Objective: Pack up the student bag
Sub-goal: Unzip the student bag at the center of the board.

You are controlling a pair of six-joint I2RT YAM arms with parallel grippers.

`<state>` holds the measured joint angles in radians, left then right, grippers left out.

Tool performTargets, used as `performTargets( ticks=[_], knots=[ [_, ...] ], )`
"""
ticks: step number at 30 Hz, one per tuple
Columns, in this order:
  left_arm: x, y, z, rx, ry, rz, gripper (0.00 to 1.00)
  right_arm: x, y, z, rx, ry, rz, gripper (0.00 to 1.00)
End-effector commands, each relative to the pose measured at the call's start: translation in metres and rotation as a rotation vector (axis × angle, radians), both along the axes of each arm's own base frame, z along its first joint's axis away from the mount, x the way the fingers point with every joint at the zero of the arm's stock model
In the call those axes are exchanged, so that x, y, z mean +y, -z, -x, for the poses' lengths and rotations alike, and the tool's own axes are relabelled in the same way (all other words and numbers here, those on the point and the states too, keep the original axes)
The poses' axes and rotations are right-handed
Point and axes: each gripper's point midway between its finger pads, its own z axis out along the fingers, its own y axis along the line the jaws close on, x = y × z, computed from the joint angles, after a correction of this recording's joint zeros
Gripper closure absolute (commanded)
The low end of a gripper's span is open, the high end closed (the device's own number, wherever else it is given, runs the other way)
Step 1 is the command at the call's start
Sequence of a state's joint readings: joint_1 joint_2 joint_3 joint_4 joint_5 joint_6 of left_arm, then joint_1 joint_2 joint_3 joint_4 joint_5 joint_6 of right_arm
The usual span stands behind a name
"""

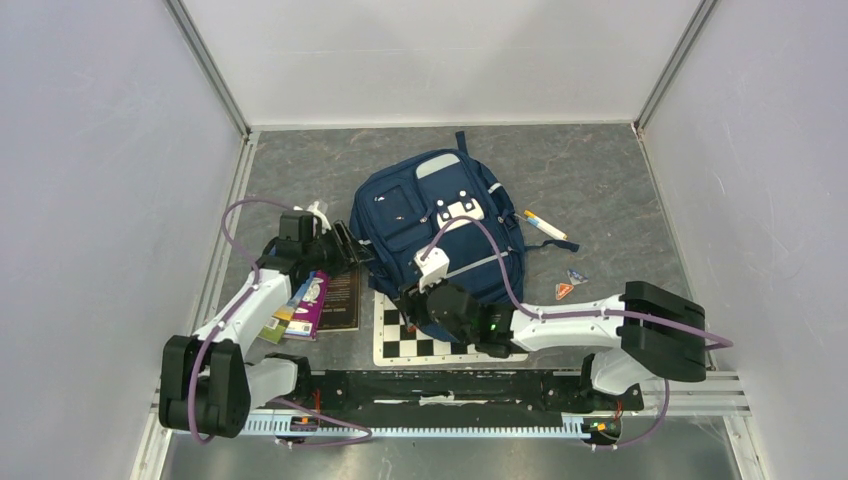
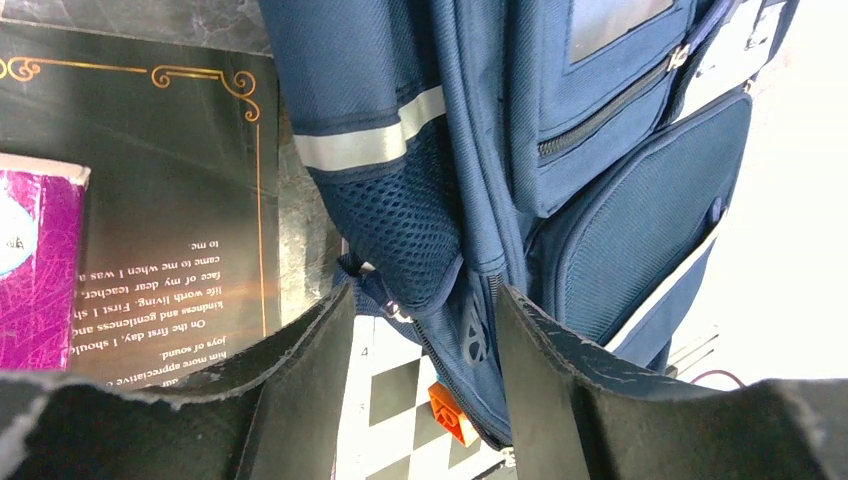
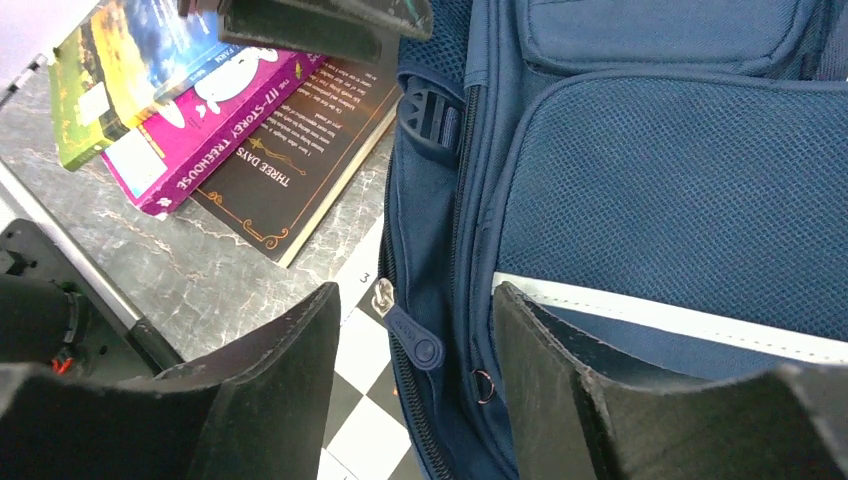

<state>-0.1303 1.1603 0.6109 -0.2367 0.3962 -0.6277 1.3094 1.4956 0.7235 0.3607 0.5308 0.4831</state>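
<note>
I see one navy bag (image 1: 400, 215) lying flat in the middle of the table, its top toward the far edge. Its near end overlaps one chessboard (image 1: 393, 338) that sits by the near edge.

Both arms reach in, one from each side. My left gripper (image 2: 425, 300) is at the bag's left side. Its two fingers are spread apart and straddle the bag's lower corner without pinching it. My right gripper (image 3: 415, 300) is at the bag's near end. Its two fingers are also spread wide, and one blue zip pull (image 3: 418, 343) lies between them, ungrasped.

Three books lie in an overlapping stack between the bag and the left edge. A green book (image 3: 100, 80) is outermost. A magenta book (image 3: 215, 125) lies next to it, and a black book (image 3: 300, 150) with gold trim lies just left of the chessboard.

To the right of the bag lies one white marker (image 1: 547, 226) with coloured ends, near the bag. Closer to the near edge are two small scraps, an orange scrap (image 1: 563, 291) and a blue scrap (image 1: 577, 275), both too small to identify.
</note>
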Motion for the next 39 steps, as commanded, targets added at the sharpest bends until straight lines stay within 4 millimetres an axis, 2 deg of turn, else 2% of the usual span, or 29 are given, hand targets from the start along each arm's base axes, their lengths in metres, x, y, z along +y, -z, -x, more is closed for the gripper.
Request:
performTargets(
  ticks=[1,7,10,15,26,33,39],
  knots=[
    [0.0,0.002,0.005,0.009,-0.021,0.022,0.4,0.009,-0.015,0.007,0.102,-0.076,-0.098,0.4],
    [-0.008,0.014,0.02,0.048,-0.004,0.048,0.4,0.017,-0.017,0.016,0.178,-0.112,-0.161,0.47],
    [-0.012,0.018,0.026,0.062,0.013,0.048,0.39,0.013,-0.013,0.014,0.189,-0.084,-0.16,0.5],
    [-0.016,0.018,0.026,0.06,0.026,0.045,0.39,0.004,-0.004,0.01,0.187,-0.045,-0.14,0.5],
    [-0.025,0.01,0.04,0.04,0.044,0.059,0.36,-0.02,-0.009,0.003,0.148,0.034,-0.135,0.43],
    [-0.037,0.01,0.057,0.038,0.046,0.073,0.32,-0.014,0.003,0.013,0.207,-0.004,-0.16,0.43],
    [-0.046,0.024,0.066,0.069,0.058,0.074,0.31,-0.004,0.004,0.019,0.238,-0.039,-0.209,0.45]
  ],
)
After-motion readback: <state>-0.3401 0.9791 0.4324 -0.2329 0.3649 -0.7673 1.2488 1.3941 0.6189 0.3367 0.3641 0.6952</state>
